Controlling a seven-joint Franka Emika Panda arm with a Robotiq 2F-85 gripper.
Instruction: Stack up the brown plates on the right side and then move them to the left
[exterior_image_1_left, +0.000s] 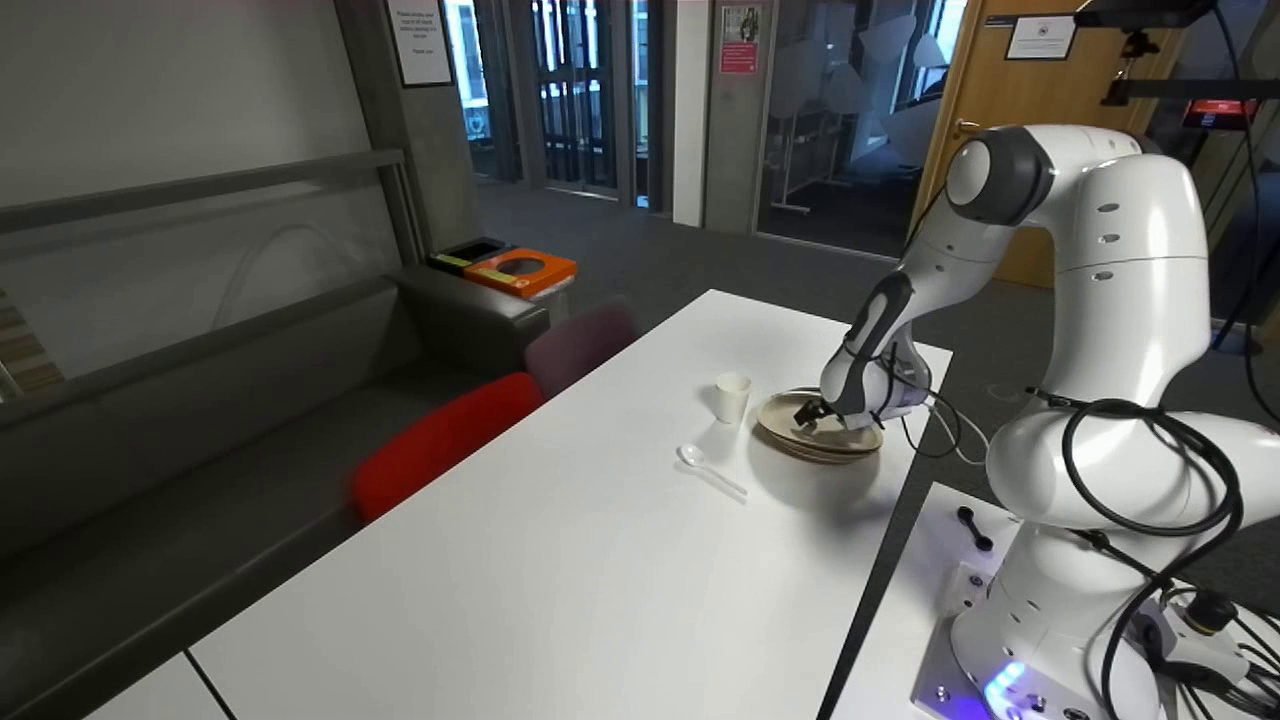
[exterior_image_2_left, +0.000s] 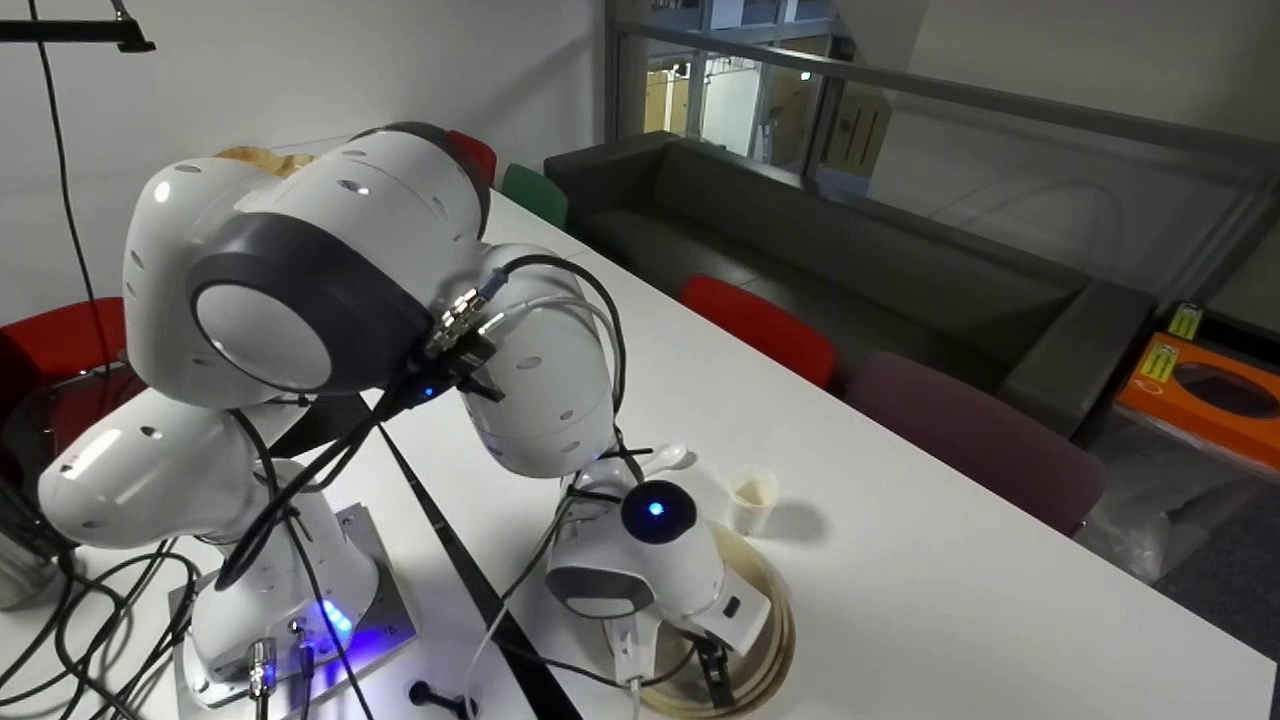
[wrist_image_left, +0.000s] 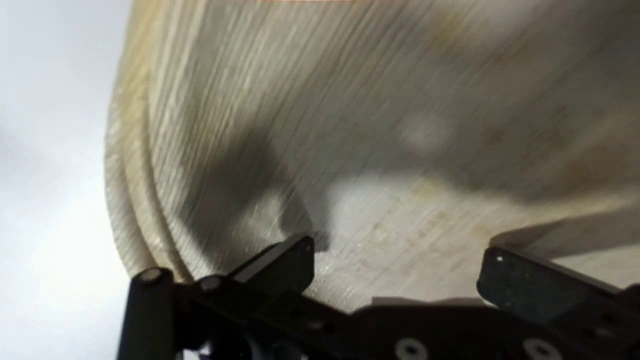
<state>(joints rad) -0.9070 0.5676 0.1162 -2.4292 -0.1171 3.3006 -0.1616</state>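
With jaws parted over the stacked brown plates (exterior_image_1_left: 815, 438), we should shift the gripper (wrist_image_left: 397, 260) outward to straddle all their edges before squeezing

Brown plates (wrist_image_left: 380, 145) — matt, wood-like, finely lined; arm (exterior_image_1_left: 1125, 290) — glossy, smooth

2 exterior views share the table (exterior_image_1_left: 520, 580), looking down.
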